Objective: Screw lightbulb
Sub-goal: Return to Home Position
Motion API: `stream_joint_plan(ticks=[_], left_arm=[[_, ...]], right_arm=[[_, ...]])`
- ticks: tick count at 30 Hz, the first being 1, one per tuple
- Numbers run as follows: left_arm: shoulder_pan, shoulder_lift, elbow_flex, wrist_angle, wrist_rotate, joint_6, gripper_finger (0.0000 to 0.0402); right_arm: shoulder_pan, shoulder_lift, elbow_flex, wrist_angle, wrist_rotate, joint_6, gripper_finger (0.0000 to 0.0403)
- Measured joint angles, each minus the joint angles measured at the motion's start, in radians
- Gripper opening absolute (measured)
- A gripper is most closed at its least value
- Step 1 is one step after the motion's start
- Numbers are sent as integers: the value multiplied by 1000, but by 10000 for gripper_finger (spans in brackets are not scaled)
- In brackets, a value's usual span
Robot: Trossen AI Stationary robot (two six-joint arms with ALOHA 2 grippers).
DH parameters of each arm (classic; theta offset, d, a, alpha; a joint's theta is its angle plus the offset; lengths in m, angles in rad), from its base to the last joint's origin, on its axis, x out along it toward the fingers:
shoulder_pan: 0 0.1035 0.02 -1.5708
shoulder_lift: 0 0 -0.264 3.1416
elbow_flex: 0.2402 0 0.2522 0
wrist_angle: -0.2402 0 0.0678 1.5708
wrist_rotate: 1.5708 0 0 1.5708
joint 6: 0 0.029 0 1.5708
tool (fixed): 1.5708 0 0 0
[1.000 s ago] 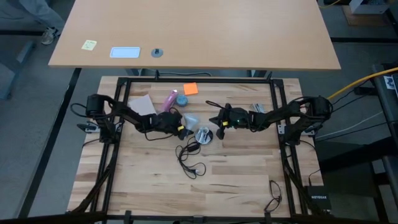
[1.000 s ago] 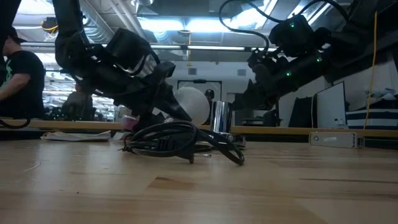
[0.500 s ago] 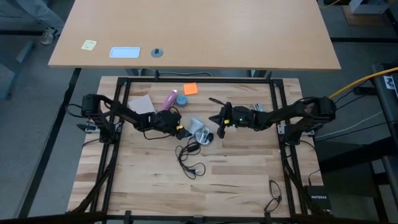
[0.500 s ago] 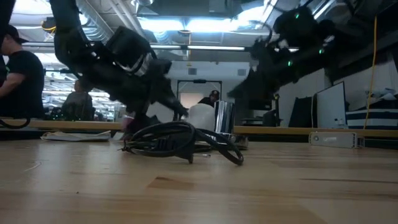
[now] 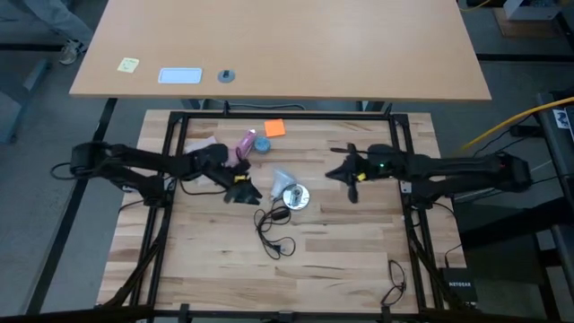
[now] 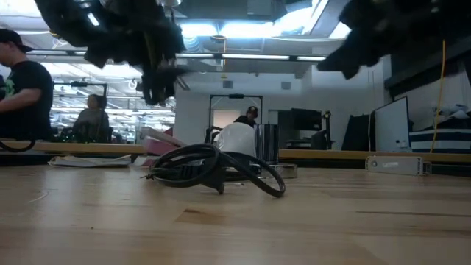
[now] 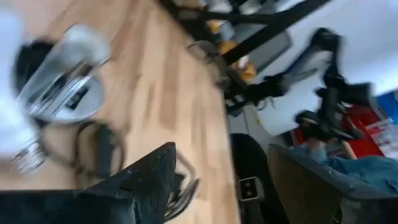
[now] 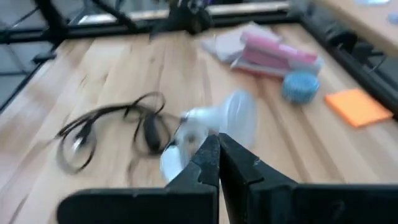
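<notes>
Change: over the last second both arms had drawn back from the middle of the table (image 5: 341,260) toward their own sides. In the low view they had risen clear of the things below.
Left gripper (image 5: 244,190): a second earlier it had held the bulb (image 5: 280,178) up beside the base (image 5: 294,196). It now hung apart from both, its fingers spread and nothing between them.
Right gripper (image 8: 218,144): it had backed off to the right of the base, with its fingers pressed together on nothing.
Bulb: it lay on its side on the wood, just beside the base, with its threaded neck out in the open. No gripper touched it.
Meaning: the bulb was out of the lamp and released. The retreat looked like a return to rest, so the screwing-in was not done at this moment.
Socket: the base stood upright on the table with its cord (image 5: 272,229) looped in front. It was the only holder in the scene, and it held no bulb.
Other items: a pink thing (image 5: 244,142), a blue round piece (image 5: 262,144) and an orange note (image 5: 274,128) lay farther back, well apart from the bulb.
</notes>
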Motion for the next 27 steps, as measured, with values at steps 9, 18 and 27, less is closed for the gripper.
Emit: stream_joint_plan(ticks=[9, 18, 27], left_arm=[[-12, -111, 1, 23, -51, 126, 246], [-11, -112, -28, 37, -181, 416, 247], [31, -110, -375, 426, -331, 420, 247]], right_arm=[[0, -130, 0, -177, 22, -1, 5], [0, -165, 0, -163, -42, -46, 5], [0, -332, -130, 14, -143, -201, 5]])
